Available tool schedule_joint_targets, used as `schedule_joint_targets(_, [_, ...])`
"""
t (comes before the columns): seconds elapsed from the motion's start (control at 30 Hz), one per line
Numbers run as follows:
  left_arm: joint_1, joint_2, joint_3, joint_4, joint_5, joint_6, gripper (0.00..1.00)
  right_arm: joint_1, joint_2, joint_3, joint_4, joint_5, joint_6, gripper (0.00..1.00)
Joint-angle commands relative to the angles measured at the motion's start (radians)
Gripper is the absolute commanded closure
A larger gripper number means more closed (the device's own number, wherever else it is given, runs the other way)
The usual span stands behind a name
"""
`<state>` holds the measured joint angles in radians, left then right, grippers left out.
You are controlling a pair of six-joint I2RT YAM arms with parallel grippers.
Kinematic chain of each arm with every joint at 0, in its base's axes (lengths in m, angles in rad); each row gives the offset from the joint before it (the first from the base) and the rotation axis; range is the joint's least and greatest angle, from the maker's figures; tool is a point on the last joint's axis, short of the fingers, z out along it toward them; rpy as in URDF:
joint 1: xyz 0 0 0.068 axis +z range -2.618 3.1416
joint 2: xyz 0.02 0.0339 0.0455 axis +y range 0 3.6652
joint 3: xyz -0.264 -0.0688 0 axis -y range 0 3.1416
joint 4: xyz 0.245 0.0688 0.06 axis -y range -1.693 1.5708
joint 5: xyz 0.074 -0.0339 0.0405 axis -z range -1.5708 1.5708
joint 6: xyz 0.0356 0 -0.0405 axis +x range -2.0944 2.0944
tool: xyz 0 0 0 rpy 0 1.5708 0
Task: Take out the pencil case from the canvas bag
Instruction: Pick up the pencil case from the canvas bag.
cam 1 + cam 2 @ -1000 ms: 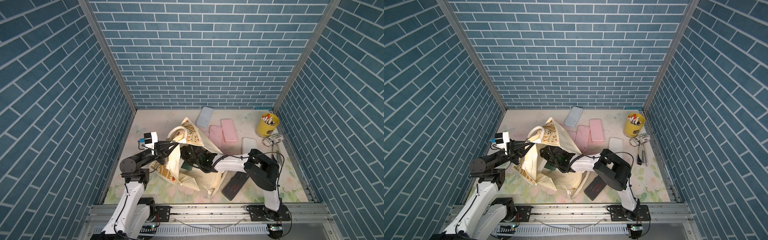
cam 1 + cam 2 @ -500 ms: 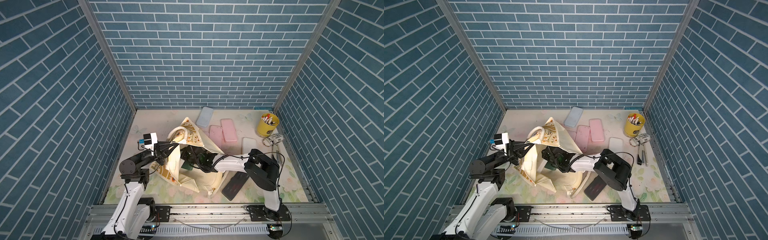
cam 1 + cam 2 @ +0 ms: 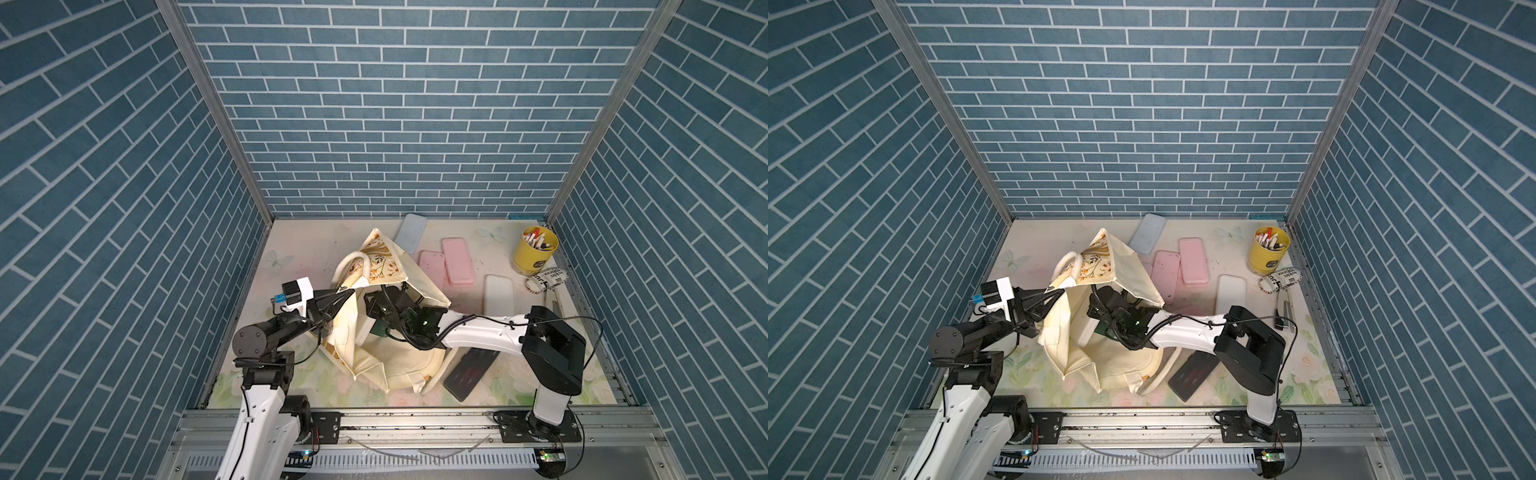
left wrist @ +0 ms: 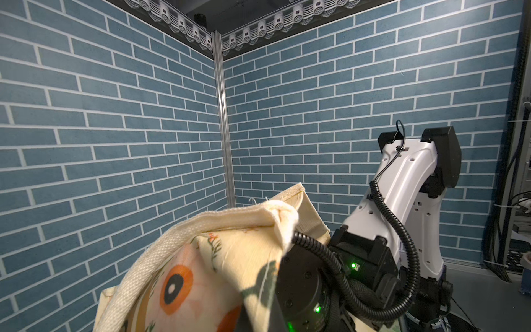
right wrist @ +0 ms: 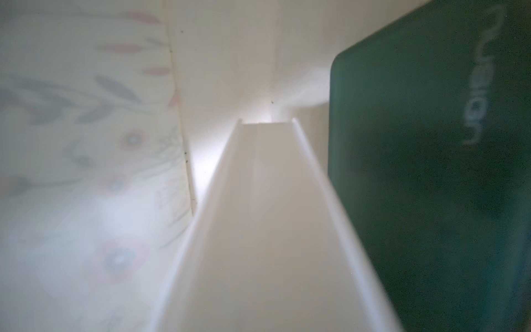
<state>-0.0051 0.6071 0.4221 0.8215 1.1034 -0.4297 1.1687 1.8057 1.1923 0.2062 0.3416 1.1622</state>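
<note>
Blue-brick walls [image 3: 395, 124]; my left gripper [image 3: 343, 296] clamps the canvas bag [image 3: 399, 361]; right gripper [image 3: 374, 316], I can't tell if closed; loose, the pencil case [image 5: 267, 230] slips.

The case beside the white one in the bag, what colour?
Dark green case; right wrist view shows it best.

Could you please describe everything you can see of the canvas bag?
The canvas bag is cream cloth with a floral print and thick woven handles. It sits slumped and crumpled on the table, mouth held open: the left gripper pinches its rim, and the right arm reaches inside, beside a white case and a green case.
</note>
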Motion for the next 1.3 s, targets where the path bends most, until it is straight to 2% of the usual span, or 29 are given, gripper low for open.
schedule_joint_targets(0.0, [-0.001, 0.001, 0.035, -0.003, -0.030, 0.034, 1.00, 0.009, -0.069, -0.031, 0.013, 0.106, -0.072, 0.79])
schedule_joint_targets(0.47, [-0.001, -0.039, 0.090, -0.347, -0.158, 0.206, 1.00, 0.062, -0.176, -0.068, 0.104, 0.180, -0.246, 0.80])
schedule_joint_targets(0.67, [-0.001, -0.035, 0.104, -0.401, -0.186, 0.223, 1.00, 0.064, -0.242, -0.154, 0.294, 0.123, -0.355, 0.82])
schedule_joint_targets(0.77, [-0.001, -0.033, 0.111, -0.431, -0.201, 0.236, 1.00, 0.065, -0.287, -0.176, 0.308, 0.116, -0.401, 0.83])
schedule_joint_targets(1.0, [-0.001, -0.037, 0.125, -0.496, -0.238, 0.268, 1.00, 0.065, -0.463, -0.265, 0.326, 0.125, -0.565, 0.84])
schedule_joint_targets(1.27, [-0.001, -0.037, 0.142, -0.563, -0.281, 0.302, 1.00, 0.064, -0.673, -0.372, 0.332, 0.214, -0.737, 0.87])
